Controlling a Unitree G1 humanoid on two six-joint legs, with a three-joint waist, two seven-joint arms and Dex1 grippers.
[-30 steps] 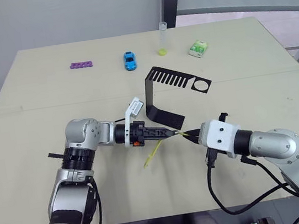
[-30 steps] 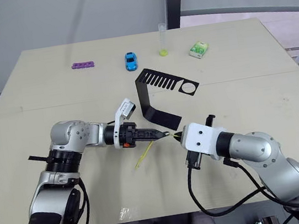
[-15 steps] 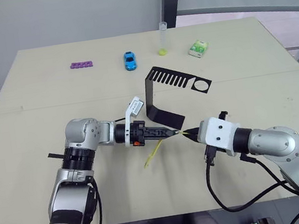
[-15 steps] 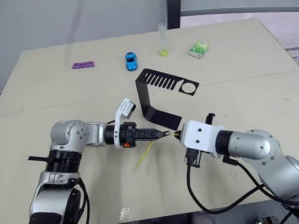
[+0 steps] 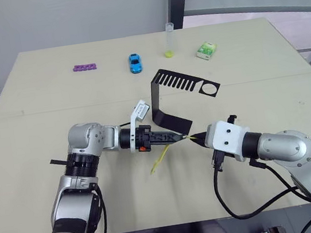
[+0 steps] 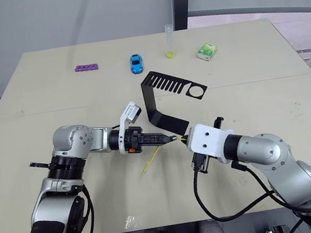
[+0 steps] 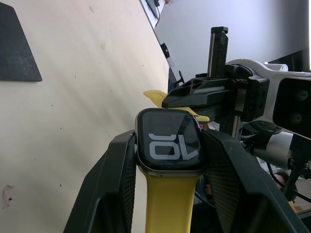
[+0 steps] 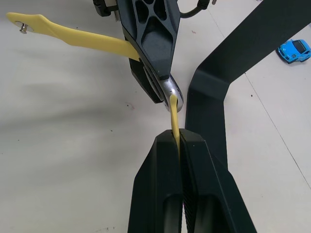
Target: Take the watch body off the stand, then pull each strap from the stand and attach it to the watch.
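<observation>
Left claw point(image 7: 167, 160) clamped on the watch body point(image 7: 168, 141), one yellow strap point(image 5: 159, 160) already attached and hanging toward the worktop point(image 5: 38, 109). Right claw point(image 8: 176, 141) pinched shut on second yellow strap point(image 8: 173, 114), its free end touching the watch body's edge (joint itself not discernible). Both claws meeting just in front of the stand's foot. Behind, the stand point(image 5: 165, 104) upright, slots bare. Farther back: blue toy car point(image 5: 134, 62), purple piece point(image 5: 84, 67), clear tube point(image 5: 168, 39), green packet point(image 5: 206, 49).
</observation>
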